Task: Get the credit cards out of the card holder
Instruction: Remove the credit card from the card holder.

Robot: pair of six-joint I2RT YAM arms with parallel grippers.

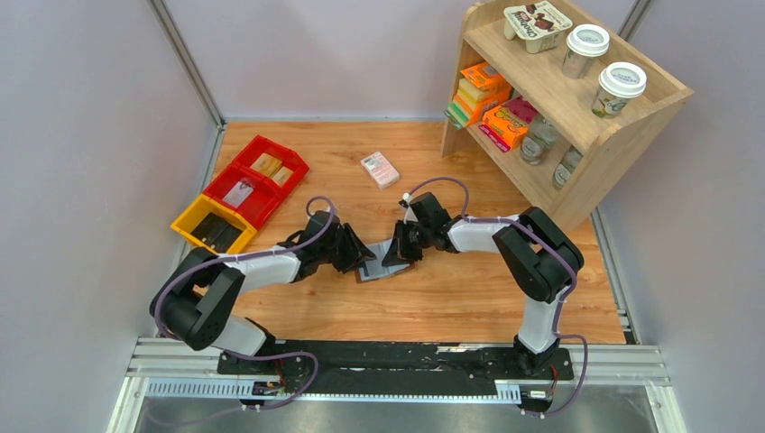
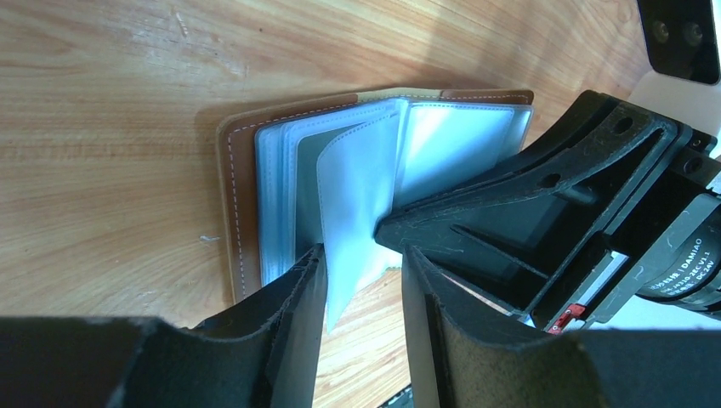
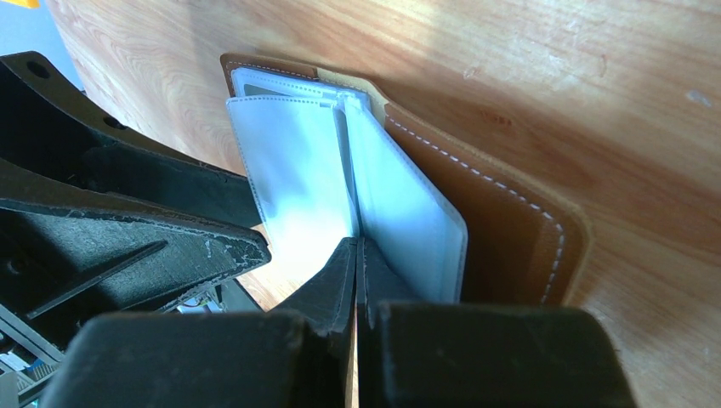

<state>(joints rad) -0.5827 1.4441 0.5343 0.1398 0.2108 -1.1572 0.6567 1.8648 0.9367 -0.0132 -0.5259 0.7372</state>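
Stitched brown-leather card holder [image 2: 241,178] — glossy pale-blue plastic sleeves [image 2: 357,183] — grained wooden table [image 2: 102,127].

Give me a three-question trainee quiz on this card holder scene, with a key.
1. True or false: the card holder lies open, its plastic sleeves showing.
2. One sleeve stands between the parted jaws of the left tool. The right tool is: A) wide open B) shut C) out of view.
3. Fill in: the bin holding dark items is coloured ____.
Key: 1 true; 2 B; 3 yellow.
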